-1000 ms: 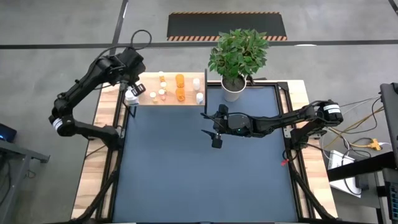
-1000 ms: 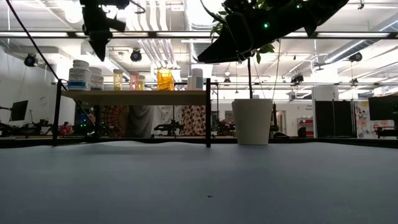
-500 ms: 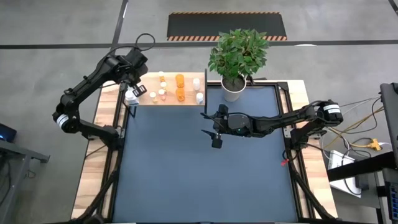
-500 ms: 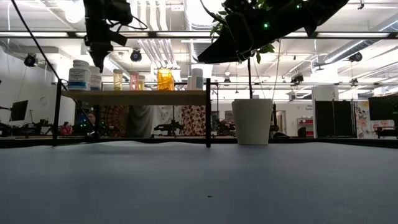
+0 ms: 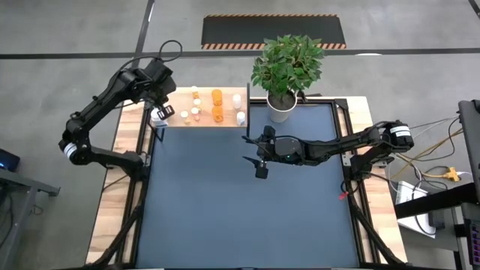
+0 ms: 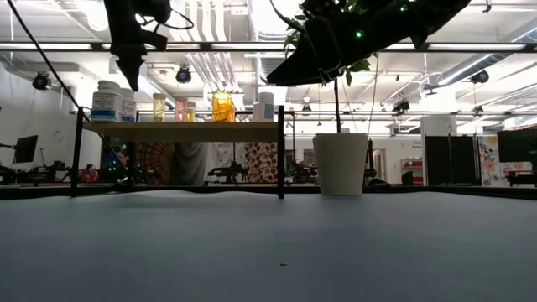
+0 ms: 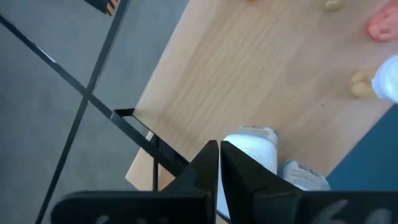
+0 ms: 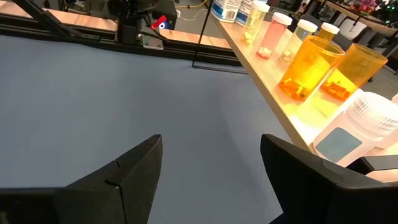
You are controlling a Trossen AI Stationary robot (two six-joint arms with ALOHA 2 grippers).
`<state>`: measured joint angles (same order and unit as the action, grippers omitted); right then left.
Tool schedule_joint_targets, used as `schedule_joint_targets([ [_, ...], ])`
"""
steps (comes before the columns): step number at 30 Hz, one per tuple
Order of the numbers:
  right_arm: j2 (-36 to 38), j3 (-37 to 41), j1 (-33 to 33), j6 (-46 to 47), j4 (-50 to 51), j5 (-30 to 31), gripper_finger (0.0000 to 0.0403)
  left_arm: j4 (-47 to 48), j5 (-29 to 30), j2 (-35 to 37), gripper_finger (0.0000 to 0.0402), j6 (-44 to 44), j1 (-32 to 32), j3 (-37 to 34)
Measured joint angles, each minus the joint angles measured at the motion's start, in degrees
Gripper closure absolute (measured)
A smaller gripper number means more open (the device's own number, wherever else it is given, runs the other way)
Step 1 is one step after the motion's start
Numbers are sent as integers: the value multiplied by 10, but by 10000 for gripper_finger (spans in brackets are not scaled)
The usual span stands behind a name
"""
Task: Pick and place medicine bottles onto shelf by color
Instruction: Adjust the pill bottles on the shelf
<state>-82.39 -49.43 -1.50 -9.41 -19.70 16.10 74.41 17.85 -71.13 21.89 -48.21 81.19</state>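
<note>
- Tabletop (image 5: 240, 202), dark blue, framed by pale wooden edges; bare across its middle and near half.
- Left arm (image 5: 105, 105), dark, reaching in from the table's left side toward the shelf's left end.
- Right arm (image 5: 337, 146), dark, stretched level over the tabletop from the right side, ending just in front of the shelf's right leg.
- Potted plant (image 5: 287, 64), green leaves in a white pot (image 6: 341, 164), standing just right of the shelf at the table's far edge.
- Shelf (image 5: 202, 109), light wood board on thin black legs, at the far left corner of the tabletop; seen raised above the blue surface in the low view (image 6: 180, 130).
- Left gripper (image 5: 160, 105), poised above the shelf's left end; fingers (image 7: 239, 174) pressed together, nothing between them.
- Right gripper (image 5: 259, 166), hovering over bare tabletop in front of the shelf; fingers (image 8: 134, 165) spread wide, nothing held.
- Medicine bottles (image 5: 202, 105), all on the shelf board:
  - two white bottles (image 7: 255, 149) at the left end, directly beneath the left gripper;
  - small pale and pink bottles (image 8: 273, 34) left of the shelf's middle;
  - two orange bottles (image 8: 311, 65) right of the middle;
  - white bottles (image 5: 238, 107) at the right end.
</note>
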Motion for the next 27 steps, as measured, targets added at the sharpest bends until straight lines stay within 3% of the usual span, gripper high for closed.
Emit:
schedule_joint_targets([
  [13,0,0,0,-1,1,0,142,-56,-44,6,402,10,0,-18],
  [27,0,0,0,5,10,0,142,-8,-43,11,402,-21,2,-35],
])
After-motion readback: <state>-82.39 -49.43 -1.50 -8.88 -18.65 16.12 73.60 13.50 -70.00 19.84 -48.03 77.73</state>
